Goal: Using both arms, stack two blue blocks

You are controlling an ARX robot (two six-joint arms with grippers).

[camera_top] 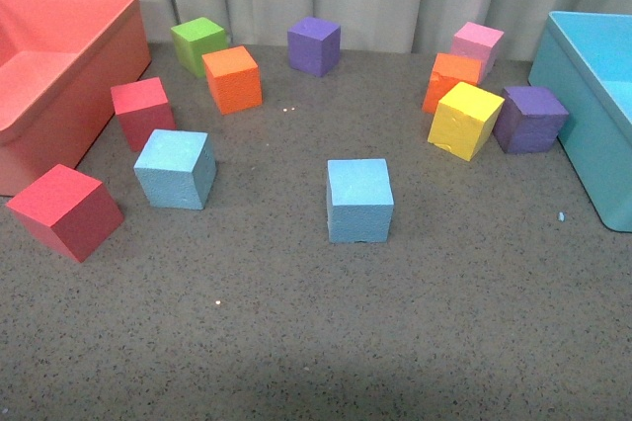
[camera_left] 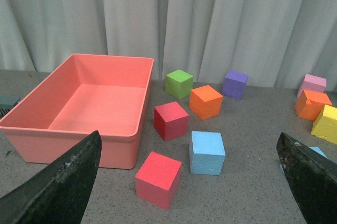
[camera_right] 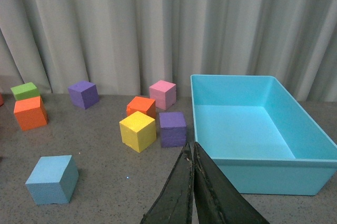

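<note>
Blue blocks (camera_top: 175, 168): grainy, sharp-edged cubes; lying apart.

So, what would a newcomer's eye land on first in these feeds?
Probably the two big bins: the coral bin at far left, the turquoise bin at far right. Then the bright cubes scattered between them, with the blue blocks up front, standing apart.
</note>
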